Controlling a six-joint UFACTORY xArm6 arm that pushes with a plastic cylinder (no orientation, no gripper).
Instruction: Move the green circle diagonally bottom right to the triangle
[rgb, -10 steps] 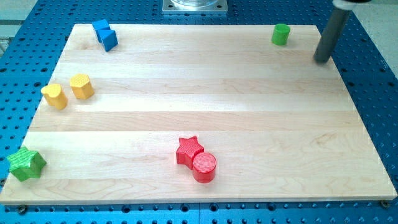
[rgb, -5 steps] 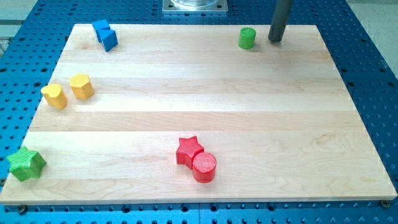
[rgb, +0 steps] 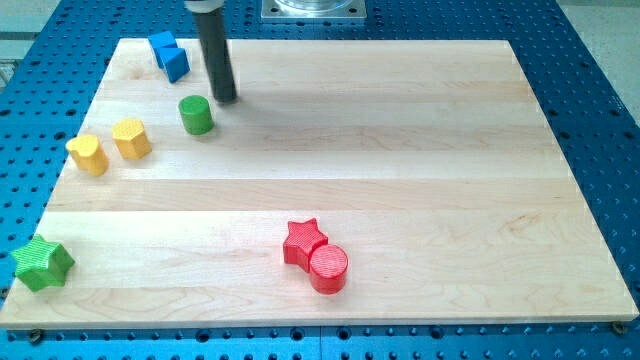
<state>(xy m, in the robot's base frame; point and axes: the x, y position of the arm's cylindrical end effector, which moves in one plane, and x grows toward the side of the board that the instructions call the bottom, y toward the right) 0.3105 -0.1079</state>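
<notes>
Wooden board on blue perforated table, no readable writing. No gripper fitted: rod's tip just above-right of green circle, contact unclear.

The pale wooden board looks smooth and matt, its grain running in long planks. The small green round block, like the red round block, shows fine ridged faces. The blue perforated table looks metal.

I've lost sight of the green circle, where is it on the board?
The green circle sits in the view's upper left, just below-left of my tip, with the blue blocks above it and the yellow blocks to its left.
</notes>
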